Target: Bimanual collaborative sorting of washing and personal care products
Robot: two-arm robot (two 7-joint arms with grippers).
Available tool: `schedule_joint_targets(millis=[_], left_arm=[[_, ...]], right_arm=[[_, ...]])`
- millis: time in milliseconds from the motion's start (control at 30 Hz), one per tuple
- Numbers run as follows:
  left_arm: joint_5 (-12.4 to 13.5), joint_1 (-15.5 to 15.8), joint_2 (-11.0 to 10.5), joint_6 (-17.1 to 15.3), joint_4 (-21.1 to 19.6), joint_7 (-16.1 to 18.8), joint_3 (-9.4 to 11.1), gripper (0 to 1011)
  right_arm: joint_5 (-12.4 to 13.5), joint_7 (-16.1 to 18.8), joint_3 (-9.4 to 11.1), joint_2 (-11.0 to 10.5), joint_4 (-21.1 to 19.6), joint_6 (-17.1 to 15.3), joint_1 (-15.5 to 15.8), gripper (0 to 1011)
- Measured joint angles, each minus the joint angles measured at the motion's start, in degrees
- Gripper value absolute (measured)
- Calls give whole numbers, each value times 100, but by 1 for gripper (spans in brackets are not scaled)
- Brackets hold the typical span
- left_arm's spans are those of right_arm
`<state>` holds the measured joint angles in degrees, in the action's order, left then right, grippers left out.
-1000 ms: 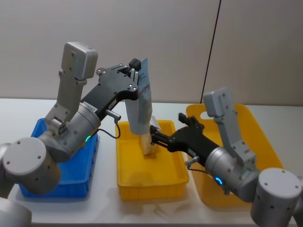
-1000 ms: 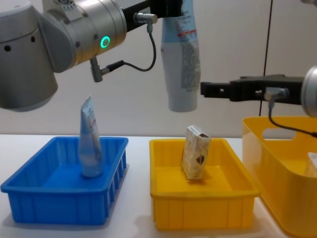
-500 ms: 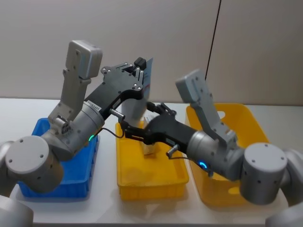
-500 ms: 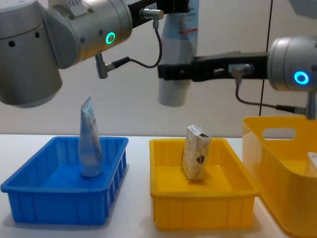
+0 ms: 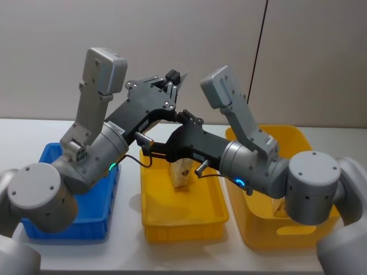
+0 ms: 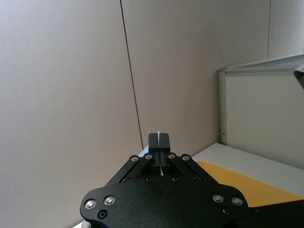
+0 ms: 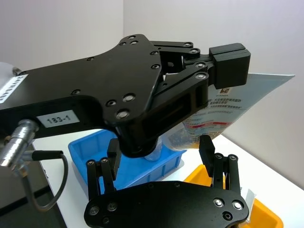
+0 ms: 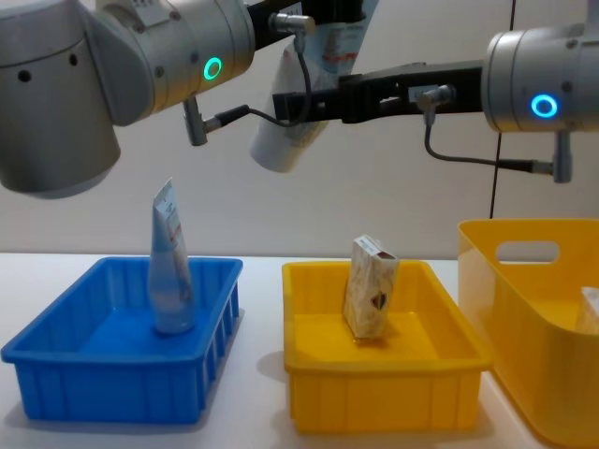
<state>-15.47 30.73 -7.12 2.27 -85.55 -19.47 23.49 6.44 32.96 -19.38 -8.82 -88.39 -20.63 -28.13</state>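
My left gripper is raised above the bins, shut on the flat crimped end of a pale blue-white tube. The tube hangs slanted, its cap end toward the blue bin. My right gripper has reached across from the right and stands open, one finger on each side of the tube's lower body. A second tube stands upright in the blue bin. A beige carton with a dark emblem stands in the small yellow bin.
A large yellow basket with a handle slot stands at the far right, with a pale item just showing inside it. The three containers sit side by side on the white table. A wall lies behind.
My right arm has swung left from over the yellow bin up to the held tube. The tube has tipped from hanging straight down to slanted, with my left gripper still shut on it.
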Motion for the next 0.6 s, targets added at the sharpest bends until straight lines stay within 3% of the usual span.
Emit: schedule_joint_targets(millis=[600], left_arm=[[-12, 11, -11, -21, -11, -8, 23, 0]], right_arm=[[15, -257, 47, -74, -14, -338, 68, 1004]])
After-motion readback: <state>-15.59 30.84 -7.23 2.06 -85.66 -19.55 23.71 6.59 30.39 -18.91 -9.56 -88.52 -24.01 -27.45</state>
